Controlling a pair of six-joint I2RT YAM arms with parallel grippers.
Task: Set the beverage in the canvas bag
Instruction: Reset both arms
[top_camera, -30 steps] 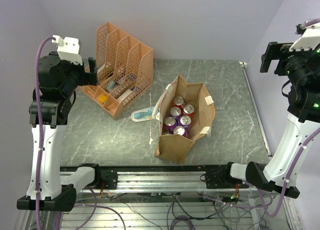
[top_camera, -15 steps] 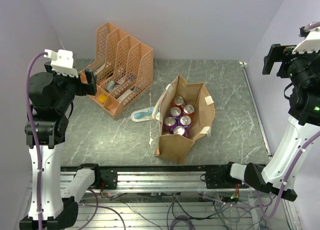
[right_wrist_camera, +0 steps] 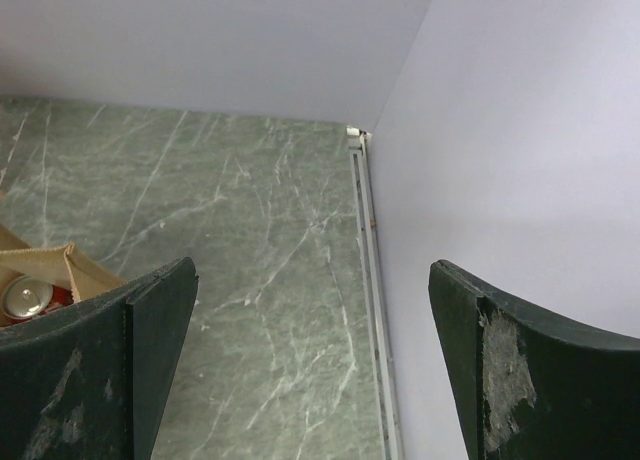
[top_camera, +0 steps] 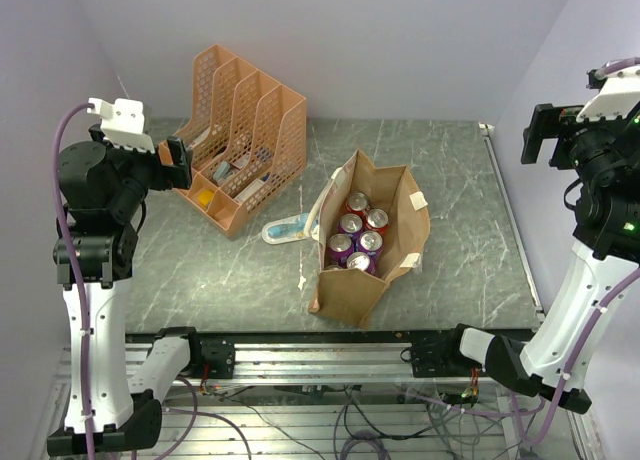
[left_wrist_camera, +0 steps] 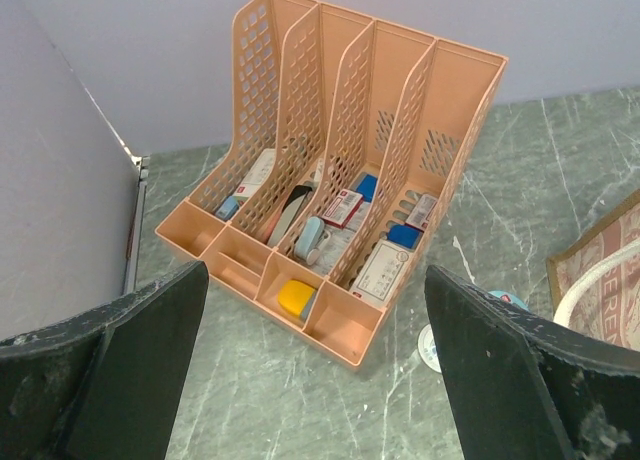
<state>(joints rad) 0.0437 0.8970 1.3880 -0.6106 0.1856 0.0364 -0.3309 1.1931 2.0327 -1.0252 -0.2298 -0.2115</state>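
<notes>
Up high, left pincer (left_wrist_camera: pixel 318 280) and right pincer (right_wrist_camera: pixel 312 270), both wide open and empty.

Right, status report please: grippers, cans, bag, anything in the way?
Left gripper open, empty, held high; right gripper same. Six cans upright in bag. Organiser apart, left of bag; nothing over its mouth.

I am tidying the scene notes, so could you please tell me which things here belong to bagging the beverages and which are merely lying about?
Belong to the job:
- canvas bag
- drink cans, standing inside it

Just lying about:
- orange file organiser, to the left of the bag
- blue-and-white item, flat beside the bag; too small to identify
</notes>
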